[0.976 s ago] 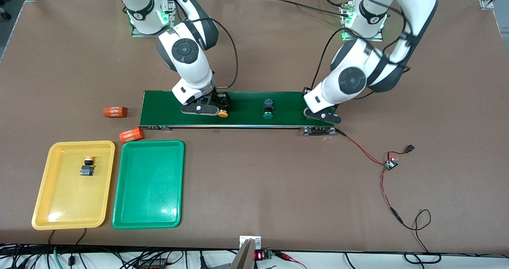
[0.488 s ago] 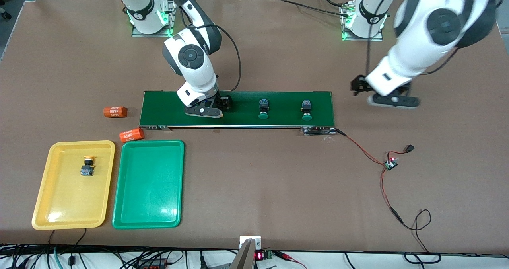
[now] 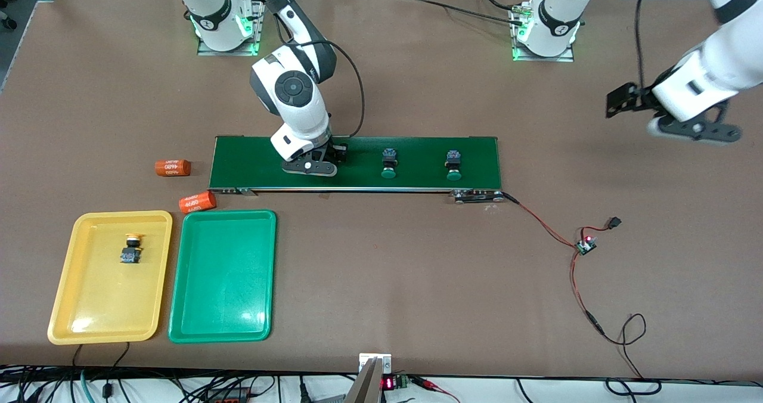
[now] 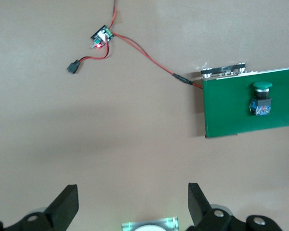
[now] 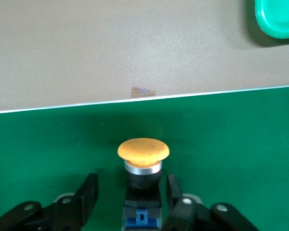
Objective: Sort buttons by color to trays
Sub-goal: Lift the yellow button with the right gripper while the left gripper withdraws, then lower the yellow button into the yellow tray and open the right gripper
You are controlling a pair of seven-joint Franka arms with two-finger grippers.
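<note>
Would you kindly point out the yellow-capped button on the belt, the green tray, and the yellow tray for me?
yellow-capped button (image 5: pixel 143 149), right wrist view, on its round orange-yellow cap.
green tray (image 3: pixel 222 278), front view, on its bare floor.
yellow tray (image 3: pixel 95 301), front view, on bare floor nearer the camera than the button in it.

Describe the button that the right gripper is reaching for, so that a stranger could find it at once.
Find the long dark green conveyor belt in the table's middle. Toward the right arm's end of it, the right gripper straddles one button. Its cap is yellow-orange; the other two buttons on the belt have green caps.
</note>
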